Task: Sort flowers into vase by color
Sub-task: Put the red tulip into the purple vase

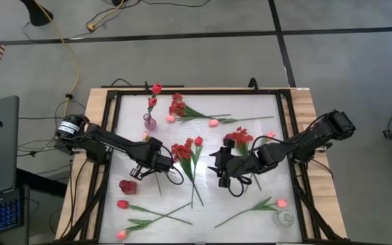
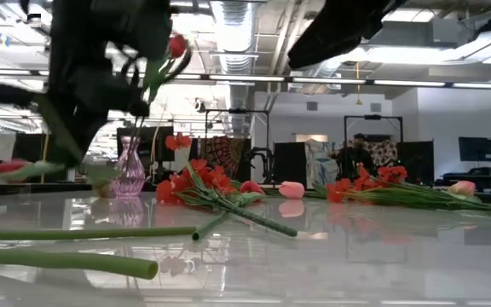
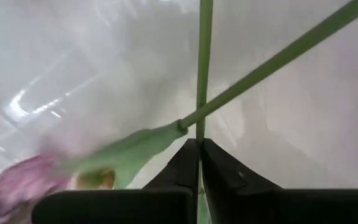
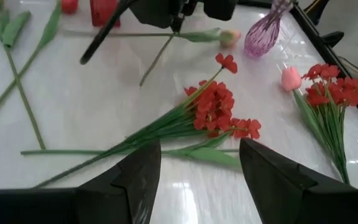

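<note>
White table (image 1: 203, 218) | vases: pink (image 1: 150, 123), red (image 1: 127, 186), clear (image 1: 285, 218) | L tool (image 1: 143, 172) clamps stem (image 3: 202, 81)

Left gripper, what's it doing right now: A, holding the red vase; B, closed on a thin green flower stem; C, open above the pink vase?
B: the left gripper has its fingers pinched together on a thin green stem in its wrist view.

Both arms are dark, nearly black, built of chunky jointed segments with black cables looping off them. The left arm (image 1: 107, 141) ends at its base in a silver-and-black cylindrical motor housing. The right arm (image 1: 305, 139) is all black. The right tool (image 4: 197, 171) has two flat, matte, tapered fingers.
</note>
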